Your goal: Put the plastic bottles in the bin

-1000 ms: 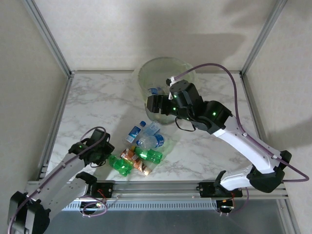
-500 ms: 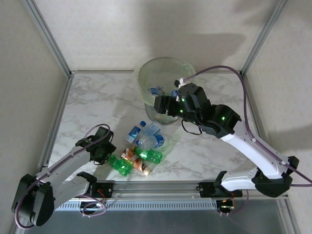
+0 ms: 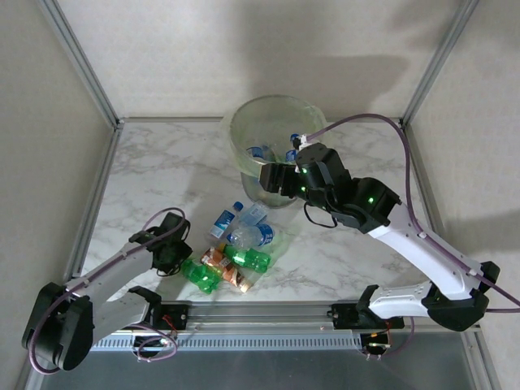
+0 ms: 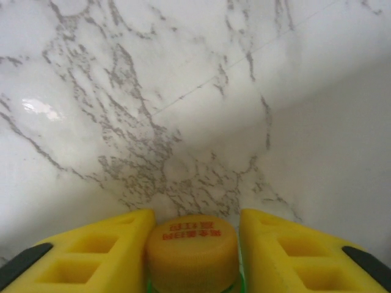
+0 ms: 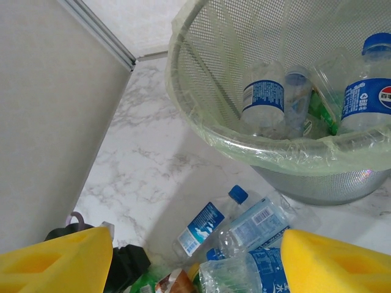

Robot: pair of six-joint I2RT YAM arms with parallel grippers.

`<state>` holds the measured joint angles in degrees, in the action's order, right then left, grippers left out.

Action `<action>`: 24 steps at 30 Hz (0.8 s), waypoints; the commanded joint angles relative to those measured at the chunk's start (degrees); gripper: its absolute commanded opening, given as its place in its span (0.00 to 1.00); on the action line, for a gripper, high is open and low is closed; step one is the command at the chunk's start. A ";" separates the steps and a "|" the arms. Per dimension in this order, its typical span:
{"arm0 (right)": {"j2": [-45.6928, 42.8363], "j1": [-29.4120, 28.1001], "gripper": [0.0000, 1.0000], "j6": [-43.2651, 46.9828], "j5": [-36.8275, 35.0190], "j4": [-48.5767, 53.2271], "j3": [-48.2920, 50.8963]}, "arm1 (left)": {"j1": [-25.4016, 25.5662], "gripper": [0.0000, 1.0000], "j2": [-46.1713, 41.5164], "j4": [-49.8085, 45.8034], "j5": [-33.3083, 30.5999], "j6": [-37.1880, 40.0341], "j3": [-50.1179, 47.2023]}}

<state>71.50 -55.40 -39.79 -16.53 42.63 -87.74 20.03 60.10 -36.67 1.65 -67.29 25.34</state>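
Left wrist: bottle cap (image 4: 191, 243) between jaws

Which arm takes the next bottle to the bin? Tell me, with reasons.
Left. Its jaws hug the yellow cap of a green bottle; the right arm's jaws hang open and empty beside the bin.

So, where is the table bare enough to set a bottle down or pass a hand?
Bare marble table lies left of the bin, up to the frame rail, and right of the bottle pile. Crowded: between pile and bin.
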 commanded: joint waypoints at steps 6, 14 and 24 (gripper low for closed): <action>0.62 -0.51 0.72 0.94 -1.06 -1.83 -1.85 | -1.25 0.35 -1.44 -0.55 -2.37 1.03 1.82; 2.48 -0.58 0.72 1.60 0.53 -1.17 -6.13 | -1.83 0.31 -7.63 -9.69 -7.26 0.18 15.63; 0.59 -0.50 0.78 -0.20 8.34 -7.62 -1.41 | -3.60 0.32 -2.40 -10.12 -5.05 7.88 45.32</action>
<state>73.17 -55.40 -39.62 -12.21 39.29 -90.06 17.08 57.34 -46.24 -4.40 -61.98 67.09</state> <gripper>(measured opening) 0.770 0.317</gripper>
